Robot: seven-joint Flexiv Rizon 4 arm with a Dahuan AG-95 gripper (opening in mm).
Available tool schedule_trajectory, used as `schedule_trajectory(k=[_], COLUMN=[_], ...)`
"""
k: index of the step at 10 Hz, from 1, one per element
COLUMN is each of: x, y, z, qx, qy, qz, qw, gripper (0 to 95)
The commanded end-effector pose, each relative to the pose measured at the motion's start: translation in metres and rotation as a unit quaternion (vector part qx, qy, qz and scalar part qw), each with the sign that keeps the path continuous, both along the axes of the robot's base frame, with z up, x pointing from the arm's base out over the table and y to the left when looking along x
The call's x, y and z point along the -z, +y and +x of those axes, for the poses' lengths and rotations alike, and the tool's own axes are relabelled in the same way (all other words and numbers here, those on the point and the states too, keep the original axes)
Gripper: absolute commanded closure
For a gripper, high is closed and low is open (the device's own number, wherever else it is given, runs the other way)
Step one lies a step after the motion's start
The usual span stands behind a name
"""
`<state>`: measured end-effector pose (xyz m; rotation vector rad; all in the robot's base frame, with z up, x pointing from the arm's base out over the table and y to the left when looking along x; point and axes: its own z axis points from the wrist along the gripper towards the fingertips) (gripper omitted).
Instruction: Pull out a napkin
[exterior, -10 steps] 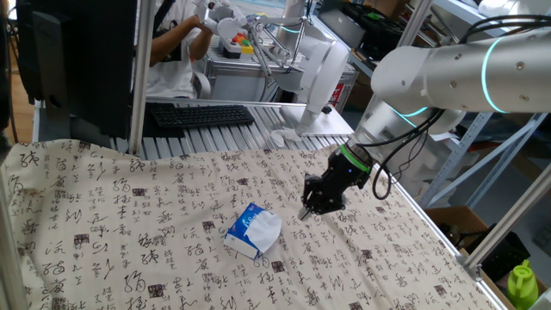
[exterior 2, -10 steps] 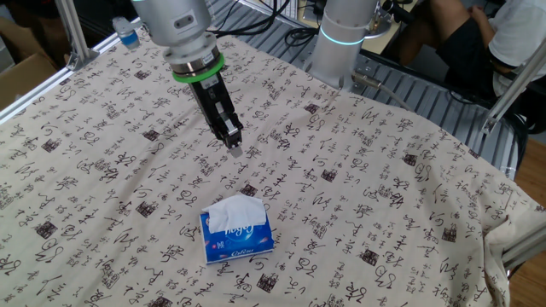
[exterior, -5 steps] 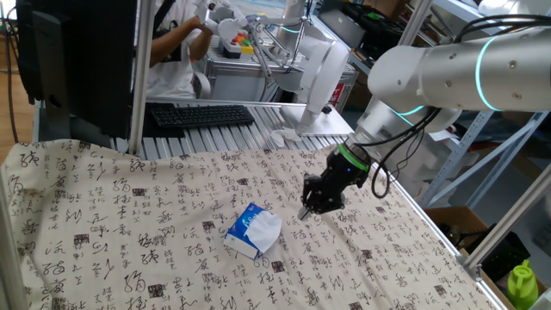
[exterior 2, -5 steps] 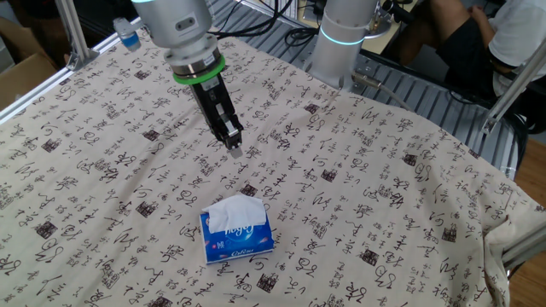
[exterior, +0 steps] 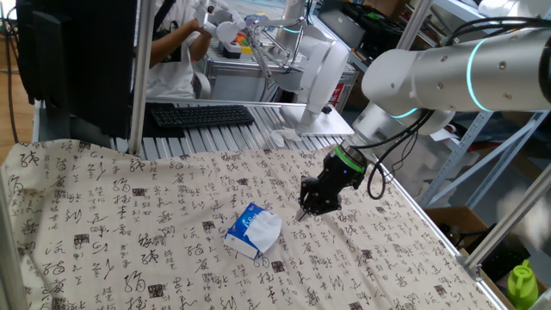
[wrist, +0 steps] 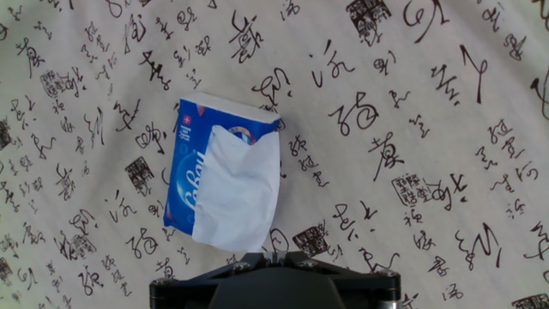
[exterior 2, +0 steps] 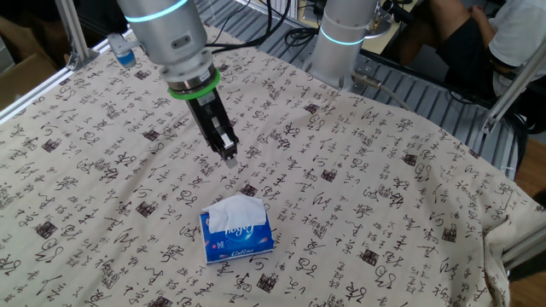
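1. White and thin, the napkin [wrist: 243,190] sticks out of the top of a blue-and-white tissue pack [exterior 2: 236,232] lying flat on the tabletop [exterior 2: 409,205], which is covered in a cloth printed with black calligraphy.
2. One robot arm reaches over the cloth; its gripper [exterior 2: 229,153] hangs above the tabletop near the pack, apart from it and touching nothing.
3. Fingertips are small in both fixed views, but the jaws are together, with nothing between them.
4. Soft, light and easily torn, the sheet probably needs a gentle pinch.
5. A good hold is likely the loose, raised fold over the pack's opening, away from the wrapper.
6. Being light, the pack may lift along with the sheet when pulled.
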<state>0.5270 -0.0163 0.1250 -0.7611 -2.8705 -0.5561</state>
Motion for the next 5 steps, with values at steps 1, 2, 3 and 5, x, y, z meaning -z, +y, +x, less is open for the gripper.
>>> schedule_trajectory(k=[1,2,3,5], x=[0.004,0.009,0.013,0.018], y=[-0.001,-0.001,-0.001,0.001], z=[0.001,0.001,0.0,0.001], qx=[-0.004,0.0,0.003,0.003], qy=[-0.002,-0.007,-0.01,-0.01], qz=[0.002,0.004,0.005,0.004], qw=[1.0,1.0,0.9999,0.9999], gripper=[95.0,95.0,95.0,95.0])
